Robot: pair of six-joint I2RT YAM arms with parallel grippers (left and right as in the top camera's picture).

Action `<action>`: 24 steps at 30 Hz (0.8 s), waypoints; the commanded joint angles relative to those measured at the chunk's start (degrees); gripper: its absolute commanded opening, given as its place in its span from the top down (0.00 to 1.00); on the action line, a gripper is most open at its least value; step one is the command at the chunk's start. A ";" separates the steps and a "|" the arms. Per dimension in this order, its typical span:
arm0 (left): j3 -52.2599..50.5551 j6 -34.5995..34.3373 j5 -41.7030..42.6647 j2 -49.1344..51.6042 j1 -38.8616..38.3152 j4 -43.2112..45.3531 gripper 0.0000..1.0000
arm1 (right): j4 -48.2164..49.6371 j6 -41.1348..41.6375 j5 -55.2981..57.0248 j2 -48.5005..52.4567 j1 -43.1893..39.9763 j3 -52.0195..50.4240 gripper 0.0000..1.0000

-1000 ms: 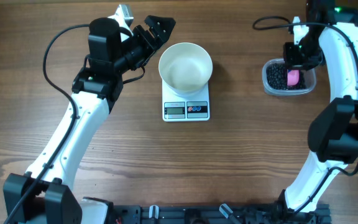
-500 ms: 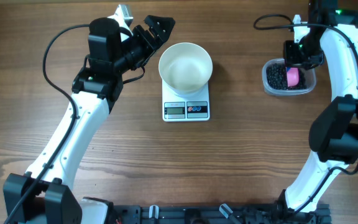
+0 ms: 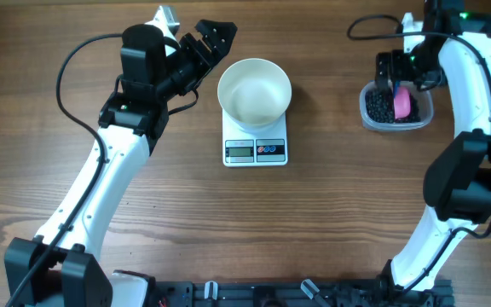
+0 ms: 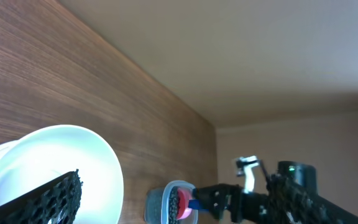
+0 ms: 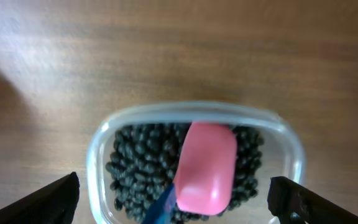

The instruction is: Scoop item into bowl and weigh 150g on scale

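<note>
1 bowl [image 3: 255, 90]; 1 scale [image 3: 255, 150]; 1 tub [image 3: 366, 117]

A pink scoop [image 5: 205, 168] lies in a clear tub [image 5: 191, 109].

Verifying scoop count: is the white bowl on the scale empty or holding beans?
Empty. Overhead, the bowl shows a plain white inside with no dark specks; the black beans in view lie in the clear tub.

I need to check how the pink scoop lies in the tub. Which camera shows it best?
The right wrist view: the pink scoop fills mid-frame, unobstructed, lying on the beans in the clear tub. Overhead gives only a small pink patch; left wrist, a tiny distant sliver.
</note>
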 commanded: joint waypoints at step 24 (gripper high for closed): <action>4.04 12.07 12.46 0.13 2.14 -10.86 0.01 | 10.69 1.66 0.70 1.16 -10.23 6.01 0.00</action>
